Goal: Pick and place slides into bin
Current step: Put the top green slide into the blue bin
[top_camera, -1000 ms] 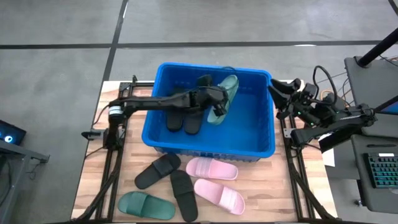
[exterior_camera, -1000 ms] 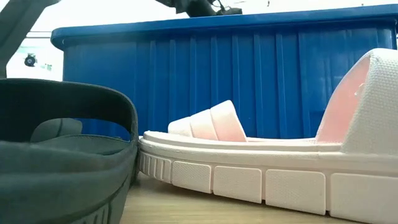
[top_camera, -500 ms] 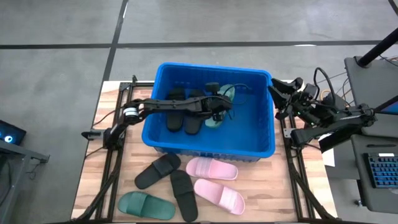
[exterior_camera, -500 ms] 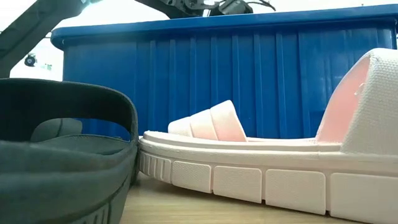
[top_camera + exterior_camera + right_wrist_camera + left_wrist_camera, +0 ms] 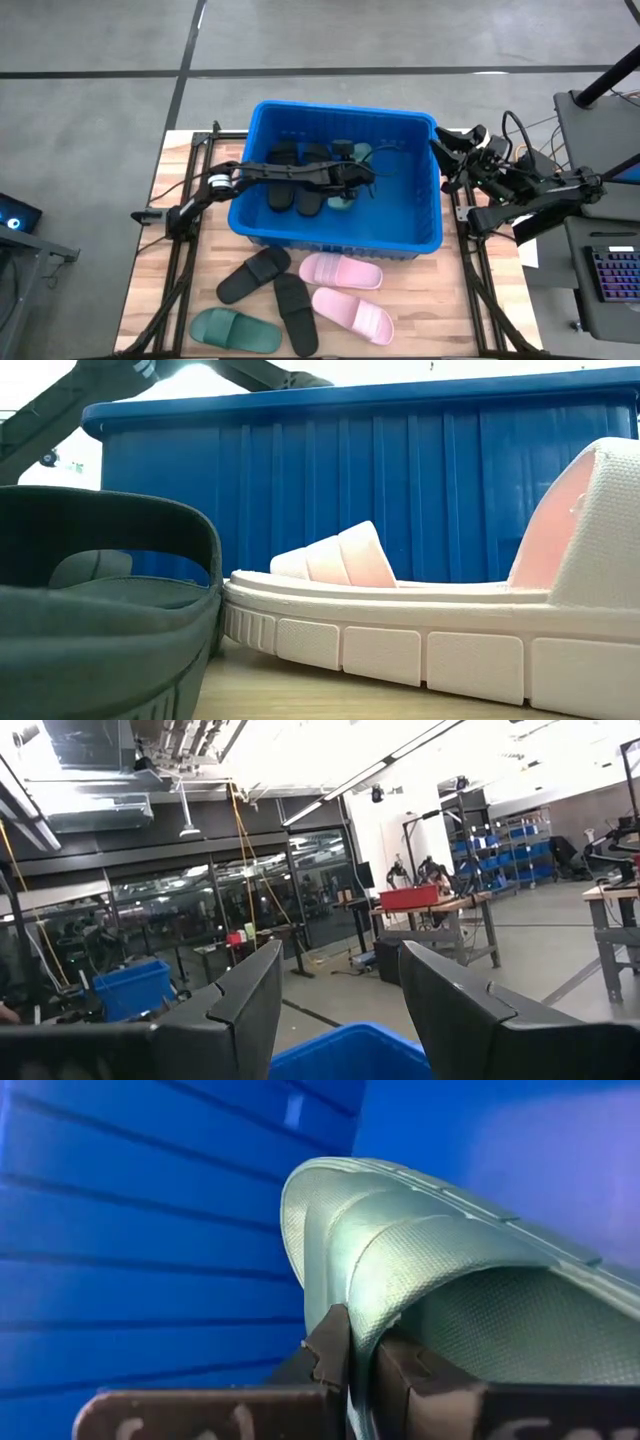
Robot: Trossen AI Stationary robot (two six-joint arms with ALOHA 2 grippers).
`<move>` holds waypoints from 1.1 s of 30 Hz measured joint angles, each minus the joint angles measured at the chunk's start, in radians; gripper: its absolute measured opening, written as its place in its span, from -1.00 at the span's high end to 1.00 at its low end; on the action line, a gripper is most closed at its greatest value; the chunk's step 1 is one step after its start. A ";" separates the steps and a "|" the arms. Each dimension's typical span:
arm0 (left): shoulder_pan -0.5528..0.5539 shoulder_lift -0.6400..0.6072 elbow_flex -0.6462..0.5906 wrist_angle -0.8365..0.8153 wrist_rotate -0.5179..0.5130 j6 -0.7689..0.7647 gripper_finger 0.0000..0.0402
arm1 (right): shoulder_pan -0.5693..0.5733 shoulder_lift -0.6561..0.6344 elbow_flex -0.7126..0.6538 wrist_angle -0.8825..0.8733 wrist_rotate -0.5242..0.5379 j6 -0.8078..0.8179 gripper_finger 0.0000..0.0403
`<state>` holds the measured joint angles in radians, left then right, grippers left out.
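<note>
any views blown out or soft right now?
Low view: sky above the bin rim is blown out white; the near dark slide is soft. Right wrist view: ceiling glare washes out the top. Left wrist view: green slide takes up the middle and right, lit unevenly.

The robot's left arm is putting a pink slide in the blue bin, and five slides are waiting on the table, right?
Not quite. The slide pinched in the left gripper is green, not pink, as the left wrist view shows. It is inside the blue bin. The rest is right: five slides wait on the table, both pink slides among them.
</note>
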<state>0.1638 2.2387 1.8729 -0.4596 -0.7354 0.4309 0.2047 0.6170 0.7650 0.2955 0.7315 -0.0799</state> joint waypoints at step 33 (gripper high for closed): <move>0.063 0.035 -0.014 -0.007 0.215 -0.008 0.50 | 0.000 0.001 0.000 -0.008 -0.001 0.053 0.05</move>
<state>0.2266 2.2740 1.8587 -0.4670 -0.5207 0.4229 0.2047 0.6178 0.7650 0.2874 0.7307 -0.0265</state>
